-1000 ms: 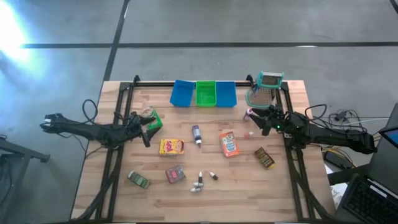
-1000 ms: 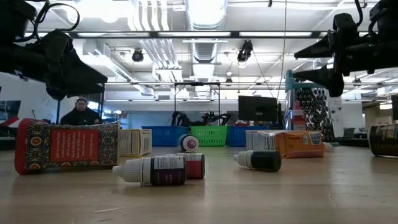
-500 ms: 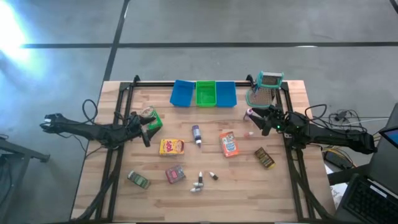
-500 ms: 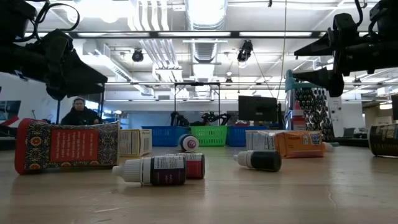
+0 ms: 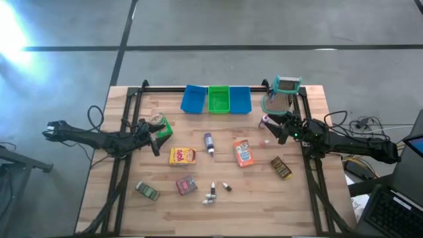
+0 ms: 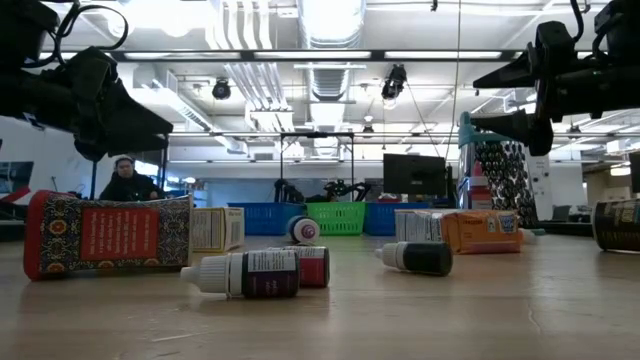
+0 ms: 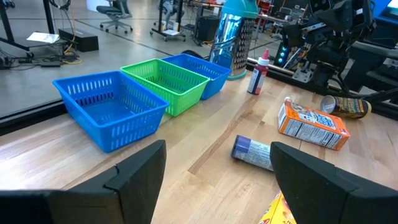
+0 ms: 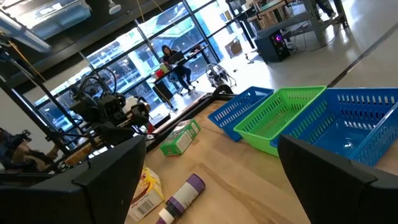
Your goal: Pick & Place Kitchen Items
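While both arms hang above the wooden table [image 5: 218,205], neither holds anything: the right gripper [image 5: 276,130] hovers near the right edge with its fingers spread wide and nothing between them, just in front of the metal grater [image 5: 283,92] and beside a small red-capped bottle [image 5: 264,121] standing upright, apart from it. At the left edge the left gripper [image 5: 155,137] hangs with its fingers parted and empty, close to a green box [image 5: 160,125] that lies under it. The kitchen items are scattered over the middle and near part of the table. A purple bottle [image 5: 209,142] lies on its side with its long axis running from the bins toward the near edge. An orange box [image 5: 243,153] lies flat, lengthwise much the same way, slightly tilted; a yellow-red box [image 5: 182,156] lies crosswise between the arms. Nearer the front lie a brown can [image 5: 281,168] set diagonally, a pink-red packet [image 5: 186,185], a green packet [image 5: 147,191] and small dropper bottles [image 5: 213,193] on their sides. Blue and green bins [image 5: 217,99] line the far edge.
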{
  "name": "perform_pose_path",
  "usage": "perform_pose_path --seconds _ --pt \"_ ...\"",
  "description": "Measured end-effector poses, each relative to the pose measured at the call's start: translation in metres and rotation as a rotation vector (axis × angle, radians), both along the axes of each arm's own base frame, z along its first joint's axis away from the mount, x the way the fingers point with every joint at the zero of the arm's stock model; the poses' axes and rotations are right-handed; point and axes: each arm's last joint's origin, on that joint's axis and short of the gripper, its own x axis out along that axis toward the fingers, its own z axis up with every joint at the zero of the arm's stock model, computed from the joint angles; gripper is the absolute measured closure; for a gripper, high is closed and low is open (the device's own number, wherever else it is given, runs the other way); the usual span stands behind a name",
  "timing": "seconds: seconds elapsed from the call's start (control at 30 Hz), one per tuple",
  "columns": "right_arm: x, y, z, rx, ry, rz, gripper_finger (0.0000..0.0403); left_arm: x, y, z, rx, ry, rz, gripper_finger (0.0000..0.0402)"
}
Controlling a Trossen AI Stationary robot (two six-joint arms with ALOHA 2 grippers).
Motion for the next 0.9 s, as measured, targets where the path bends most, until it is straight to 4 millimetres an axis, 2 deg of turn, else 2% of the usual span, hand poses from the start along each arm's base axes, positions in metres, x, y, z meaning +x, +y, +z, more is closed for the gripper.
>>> perform_pose_path --seconds 0.9 --pt "0.0 0.0 0.0 0.0 0.0 0.0 0.0127 0.0 -0.0001 0.0 -0.001 0.0 -0.003 0.0108"
